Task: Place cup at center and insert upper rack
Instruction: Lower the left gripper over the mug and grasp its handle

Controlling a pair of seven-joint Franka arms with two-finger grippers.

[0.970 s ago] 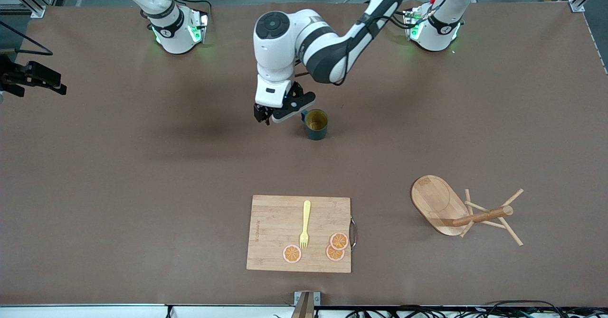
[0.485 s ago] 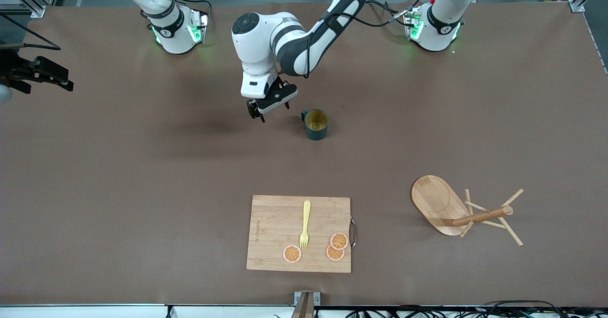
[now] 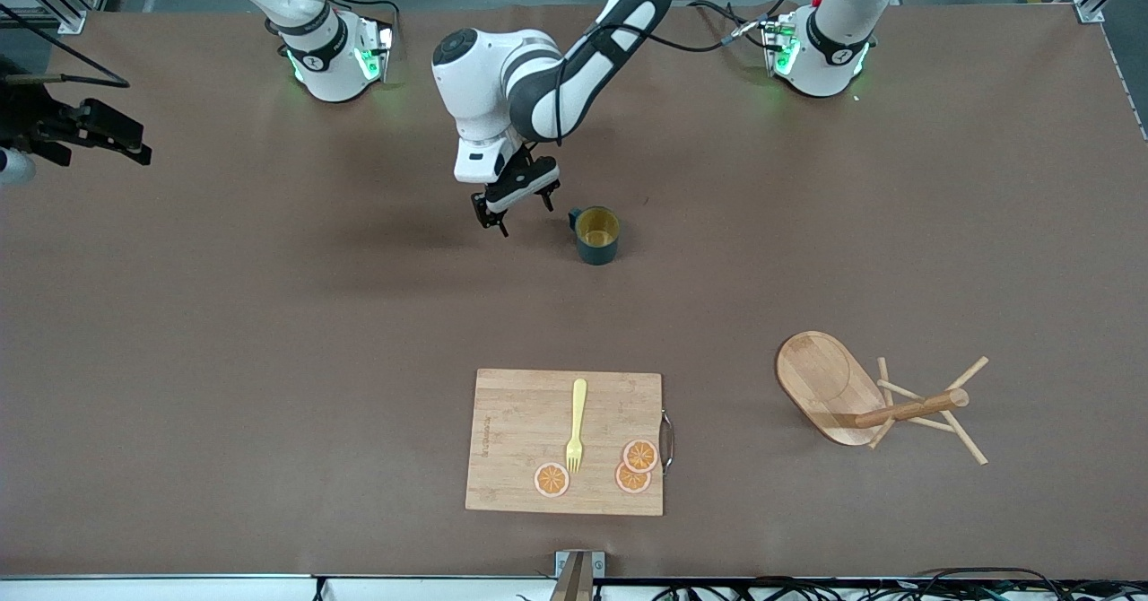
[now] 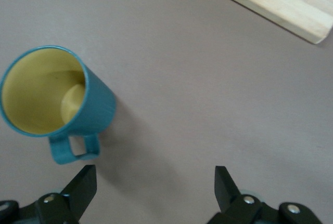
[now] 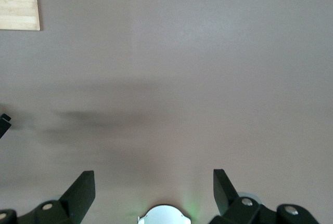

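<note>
The dark teal cup point(image 3: 596, 235) with a mustard-yellow inside stands upright near the middle of the table, its handle toward the right arm's end. My left gripper point(image 3: 518, 210) hangs open and empty just beside that handle, not touching it. The left wrist view shows the cup point(image 4: 52, 94) off to one side of the open left gripper point(image 4: 155, 182). The wooden upper rack point(image 3: 861, 402) lies on its side toward the left arm's end, nearer to the front camera than the cup. My right gripper point(image 3: 134, 139) waits open and empty over the right arm's end of the table; the right wrist view shows it point(image 5: 153, 182) over bare table.
A bamboo cutting board point(image 3: 565, 441) lies nearer to the front camera than the cup, with a yellow fork point(image 3: 576, 423) and three orange slices point(image 3: 632, 466) on it. Its edge shows in the left wrist view point(image 4: 270, 0) and a corner in the right wrist view point(image 5: 18, 0).
My left gripper has drawn back from the cup's handle toward the right arm's end and turned a little. The cup has not moved. The right gripper has shifted slightly.
</note>
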